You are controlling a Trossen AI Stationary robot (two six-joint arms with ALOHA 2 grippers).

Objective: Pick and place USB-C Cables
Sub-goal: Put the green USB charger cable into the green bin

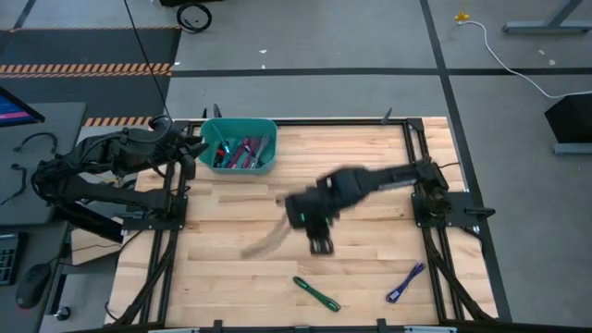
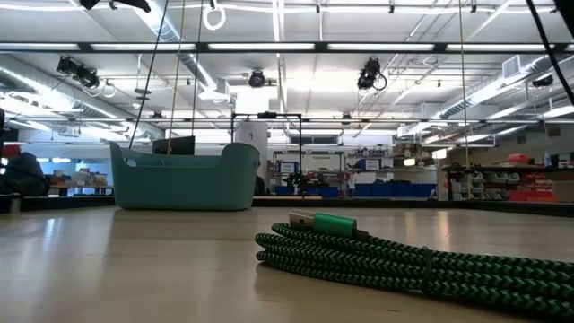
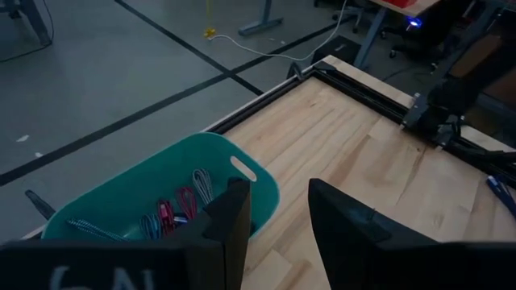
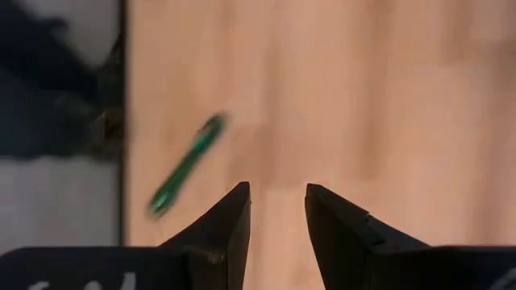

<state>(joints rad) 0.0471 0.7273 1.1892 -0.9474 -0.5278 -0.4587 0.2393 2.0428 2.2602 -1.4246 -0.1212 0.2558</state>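
A green USB-C cable [image 1: 316, 293] lies folded on the wooden table near its near edge; it also shows in the low view [image 2: 404, 260] and the right wrist view [image 4: 184, 165]. A purple-blue cable [image 1: 405, 282] lies to its right. Several more cables [image 1: 239, 153] lie in the teal basket [image 1: 268, 165] at the far left. My right gripper [image 1: 321, 248] hangs open and empty above the table's middle, a little on the far side of the green cable; it also shows in its own wrist view [image 4: 276, 189]. My left gripper [image 3: 278, 185] is open and empty beside the basket [image 3: 266, 189].
Black frame rails [image 1: 421, 148] run along the table's far edge and sides. The right arm's base [image 1: 444, 199] stands at the right edge. A white cable [image 1: 518, 65] lies on the floor beyond the table. Bare wood lies between the basket and the loose cables.
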